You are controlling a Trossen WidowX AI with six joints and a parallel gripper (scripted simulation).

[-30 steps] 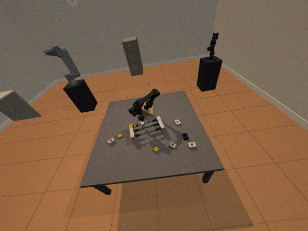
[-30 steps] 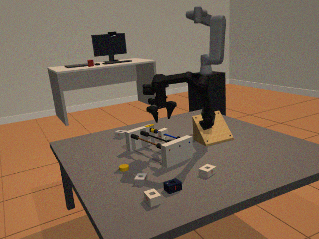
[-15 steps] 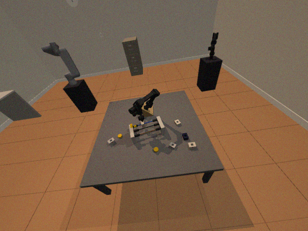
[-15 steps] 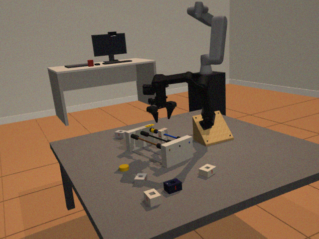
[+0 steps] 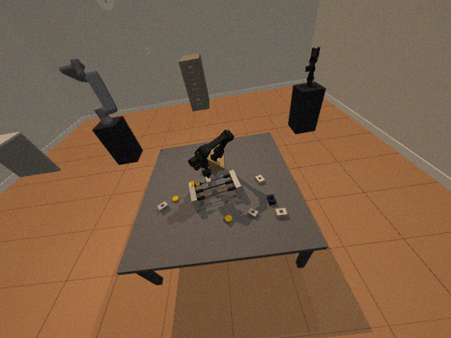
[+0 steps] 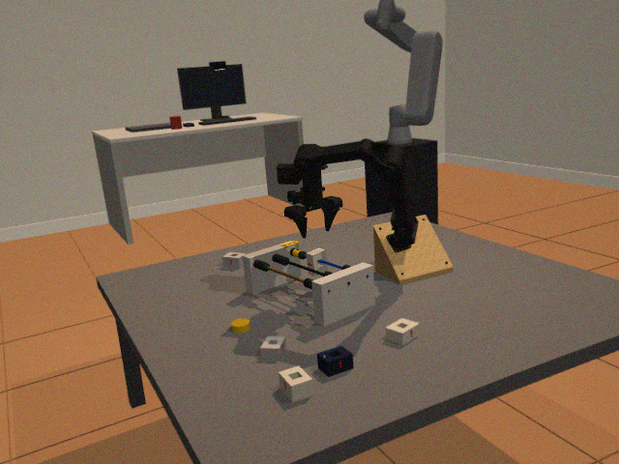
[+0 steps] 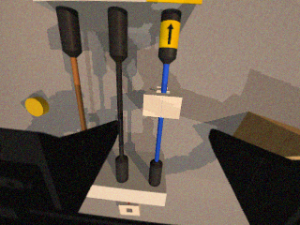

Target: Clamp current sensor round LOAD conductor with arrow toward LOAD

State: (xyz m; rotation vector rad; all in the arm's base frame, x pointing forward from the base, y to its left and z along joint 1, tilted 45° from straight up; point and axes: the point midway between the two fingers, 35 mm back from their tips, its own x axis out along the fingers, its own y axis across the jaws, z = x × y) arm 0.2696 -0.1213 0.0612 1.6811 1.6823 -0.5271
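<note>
The white split-core sensor (image 5: 208, 179) (image 6: 315, 257) (image 7: 159, 107) sits around the blue conductor (image 5: 219, 179) (image 6: 331, 263) (image 7: 158, 141). In the wrist view its top halves meet along a thin seam; whether it is latched cannot be told. The sensor's arrow is not visible. The conductor's yellow band (image 7: 170, 35) bears a black arrow pointing to the end block with the yellow label (image 5: 192, 184) (image 6: 289, 244) (image 7: 175, 1), whose text is unreadable. My gripper (image 6: 315, 233) (image 7: 164, 128) is open and empty above the sensor, one finger on each side in the wrist view.
A black conductor (image 6: 302, 266) (image 7: 119, 94) and a brown conductor (image 6: 284, 273) (image 7: 78, 94) run beside the blue one, between white end blocks (image 6: 344, 294). Yellow discs (image 5: 228, 218), several white blocks (image 5: 281, 212) and a dark blue block (image 6: 335, 361) stand around. A wooden wedge (image 6: 425, 254) supports my arm.
</note>
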